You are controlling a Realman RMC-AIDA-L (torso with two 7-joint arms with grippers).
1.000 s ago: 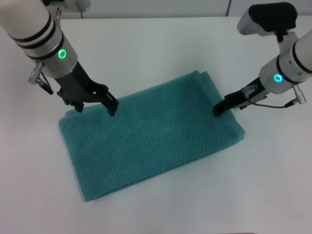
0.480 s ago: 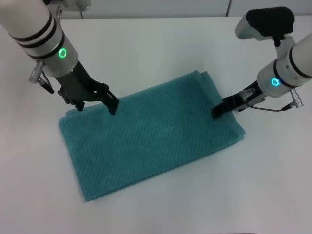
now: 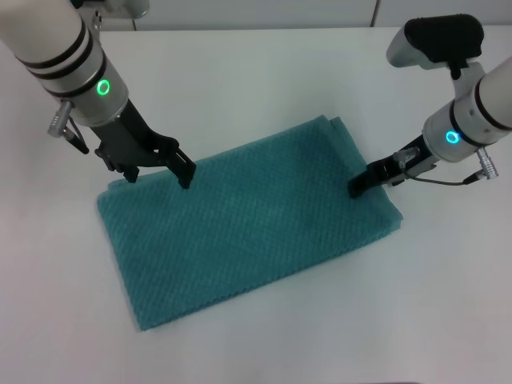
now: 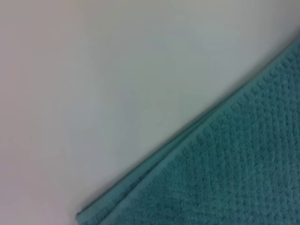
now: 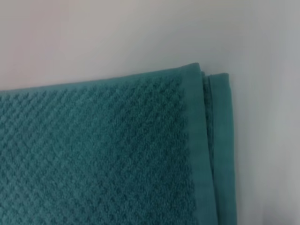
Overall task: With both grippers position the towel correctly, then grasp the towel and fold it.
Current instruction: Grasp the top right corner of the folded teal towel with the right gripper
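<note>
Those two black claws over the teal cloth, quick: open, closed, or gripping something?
Left gripper: open, black fingers spread, tips down at the far edge of the teal waffle-weave towel.
Right gripper: at the towel's right end; open or closed cannot be told.

Teal waffle-weave towel (image 4: 234, 173) filling one corner of the left wrist view, its layered hemmed edge running diagonally, lying flat on a plain white table (image 4: 103, 84), towel corner visible at the frame's edge
</note>
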